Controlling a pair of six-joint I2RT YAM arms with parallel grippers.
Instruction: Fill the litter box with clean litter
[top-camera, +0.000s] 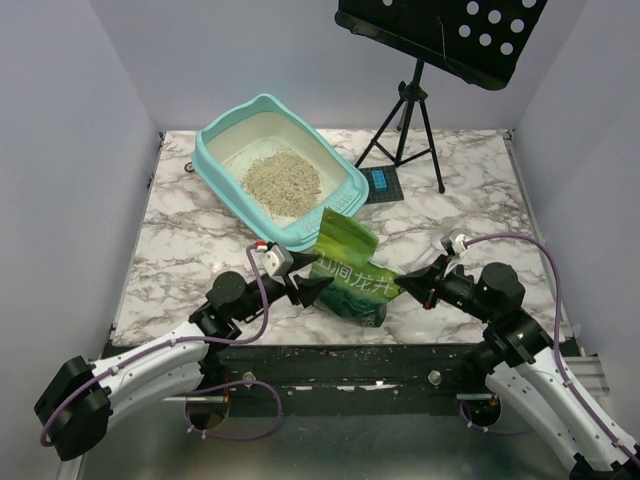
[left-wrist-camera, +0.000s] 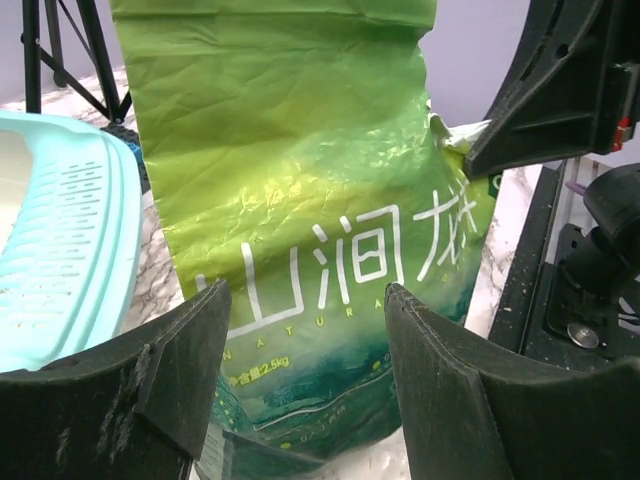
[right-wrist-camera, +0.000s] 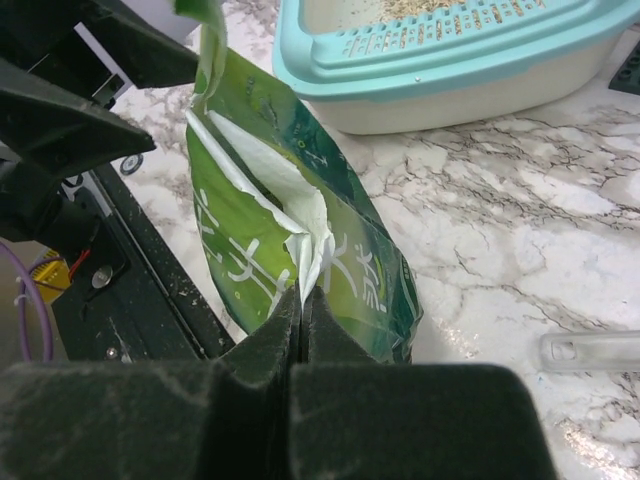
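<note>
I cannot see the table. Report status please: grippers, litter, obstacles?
Left gripper open beside green bag. Right gripper shut on the bag's torn edge. Litter pile in litter box. Nothing between bag and box.

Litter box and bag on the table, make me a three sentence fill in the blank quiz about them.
The clean litter is piled inside the light-teal ____. Of the left gripper and the right gripper, the one pinching the green bag is the ____. The left gripper's jaws stand ____.
Missing words: litter box; right; open.
</note>
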